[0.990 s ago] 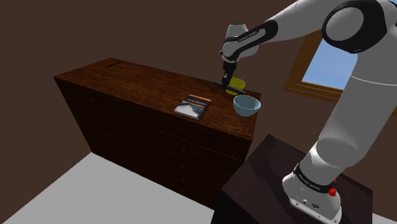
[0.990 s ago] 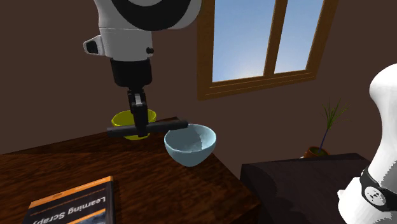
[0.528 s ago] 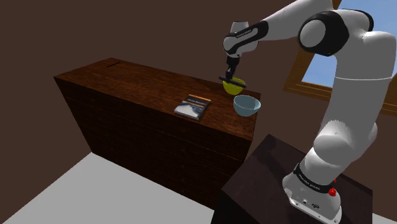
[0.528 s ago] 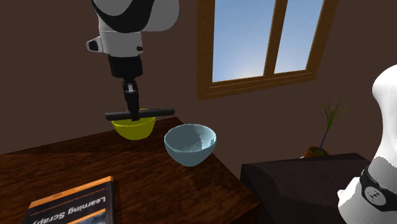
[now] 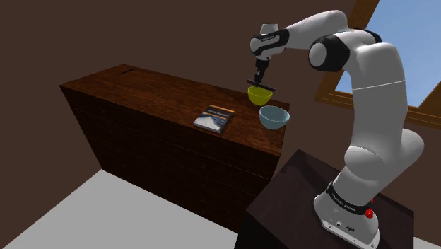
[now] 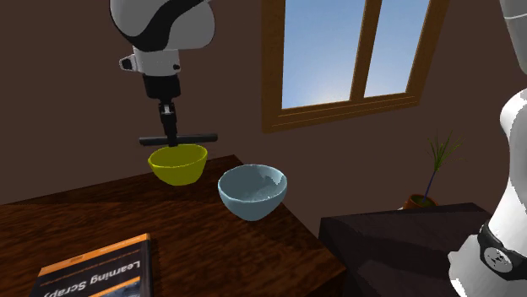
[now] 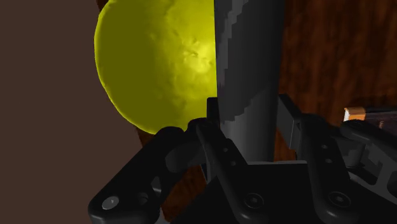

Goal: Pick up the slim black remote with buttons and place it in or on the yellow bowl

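Half the job is looking done: the black gripper (image 6: 171,133) is clamping its fingers (image 7: 287,118) on the slim dark remote (image 6: 198,137), holding it level just above the round yellow bowl (image 6: 179,167) on the dark wooden desk (image 6: 211,245). Lowering and releasing are remaining.

The dark wood counter (image 5: 141,88) I reach over
A book (image 5: 215,118) lies flat on it. Towards the end nearest my stand, a yellow bowl (image 5: 260,95) and a blue bowl (image 5: 273,117) stand just beside each other.
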Motion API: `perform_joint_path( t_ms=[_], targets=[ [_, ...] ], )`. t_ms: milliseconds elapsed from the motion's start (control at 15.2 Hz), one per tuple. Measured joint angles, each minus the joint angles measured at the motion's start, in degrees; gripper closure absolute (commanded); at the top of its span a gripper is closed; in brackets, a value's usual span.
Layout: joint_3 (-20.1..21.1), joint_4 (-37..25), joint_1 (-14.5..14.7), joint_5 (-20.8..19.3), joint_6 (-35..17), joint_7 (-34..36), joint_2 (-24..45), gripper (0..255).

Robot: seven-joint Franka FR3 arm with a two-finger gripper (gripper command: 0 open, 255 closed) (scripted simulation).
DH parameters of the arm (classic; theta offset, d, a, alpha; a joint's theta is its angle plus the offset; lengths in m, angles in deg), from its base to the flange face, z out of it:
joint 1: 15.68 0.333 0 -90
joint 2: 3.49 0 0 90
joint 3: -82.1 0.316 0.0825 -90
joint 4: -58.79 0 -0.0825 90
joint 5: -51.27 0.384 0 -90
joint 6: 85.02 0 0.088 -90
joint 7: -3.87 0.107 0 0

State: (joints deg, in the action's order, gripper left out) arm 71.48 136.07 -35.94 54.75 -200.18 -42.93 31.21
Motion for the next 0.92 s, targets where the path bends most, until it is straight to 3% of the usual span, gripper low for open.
perform_joint_path(
  t_ms=[198,330,396,924],
  targets=[
    [0.1,-12.6,-3.0,1.1,5.0,-2.0,7.6,255],
    [0.4,-24.2,-5.1,1.7,9.7,-2.8,14.2,255],
    [0.5,-26.4,-5.7,1.8,10.4,-3.1,15.8,255],
    [0.6,-22.3,-5.6,2.0,5.4,-3.4,16.7,255]
  ],
)
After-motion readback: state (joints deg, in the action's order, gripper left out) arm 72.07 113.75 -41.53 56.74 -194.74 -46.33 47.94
